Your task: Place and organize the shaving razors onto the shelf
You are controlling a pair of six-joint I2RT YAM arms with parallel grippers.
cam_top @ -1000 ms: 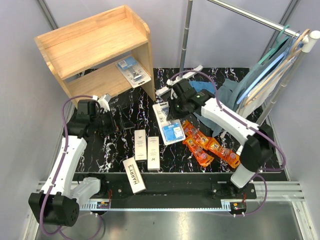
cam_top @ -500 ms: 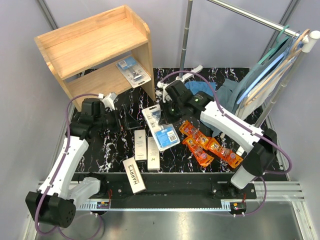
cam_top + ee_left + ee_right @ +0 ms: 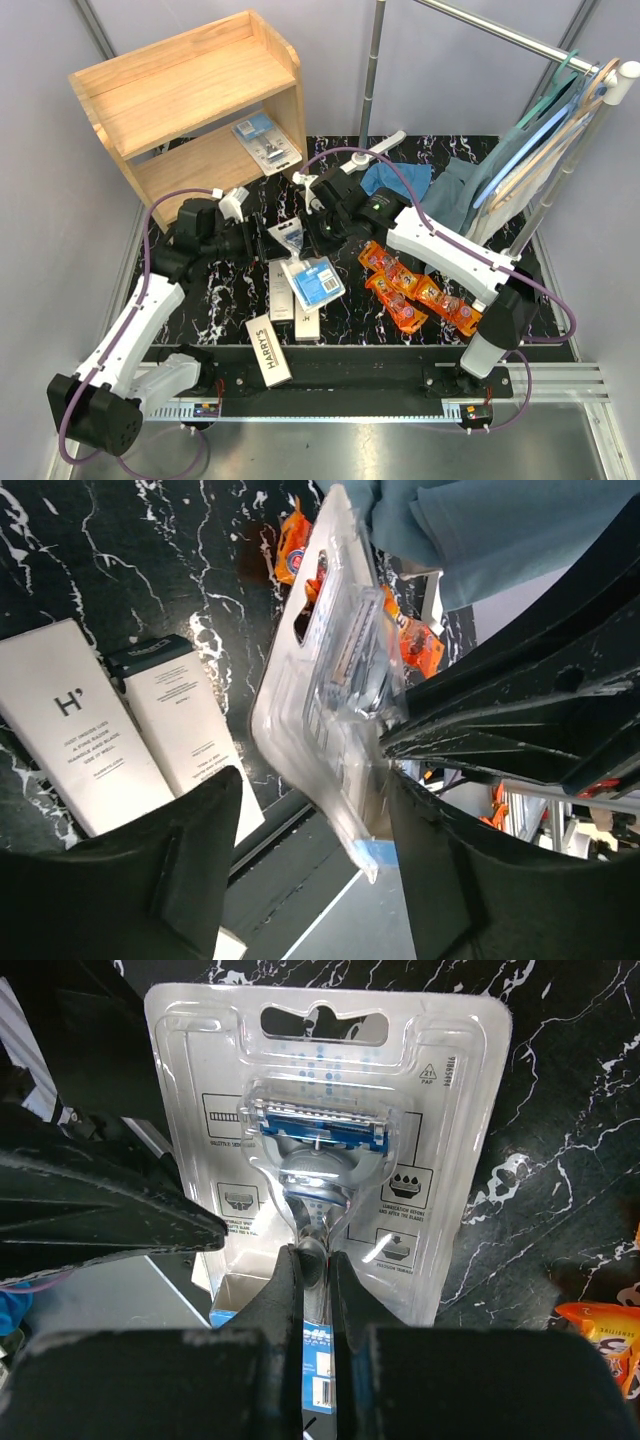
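Nearest the bases, well in front of the shelf (image 3: 190,95): three Harry's boxes (image 3: 281,290) flat on the bench (image 3: 225,305), untouched. Right of these and further from the shelf: orange packs (image 3: 415,295) in a loose heap.

Just past the boxes, in front of the shelf's right panel: one blister pack (image 3: 310,275) held clear of the bench, pinched at its lower middle by the right end effector (image 3: 310,1260), clenched over the razor handle's bubble. Long axis pointing away from that wrist, hang-hole end outermost, turned on edge toward the left arm.

Left end effector (image 3: 315,780) partly open, grasping nothing, with the pack's edge just ahead of and between its fingers; no contact visible. Probably a hand-over, judging by the left arm's nearer place to the shelf: elbow bent, wrist aimed rightward. Right arm stretched leftward across the bench.

Farthest back, on the shelf's lower level near the right panel: a second blister pack (image 3: 266,142) lying flat.
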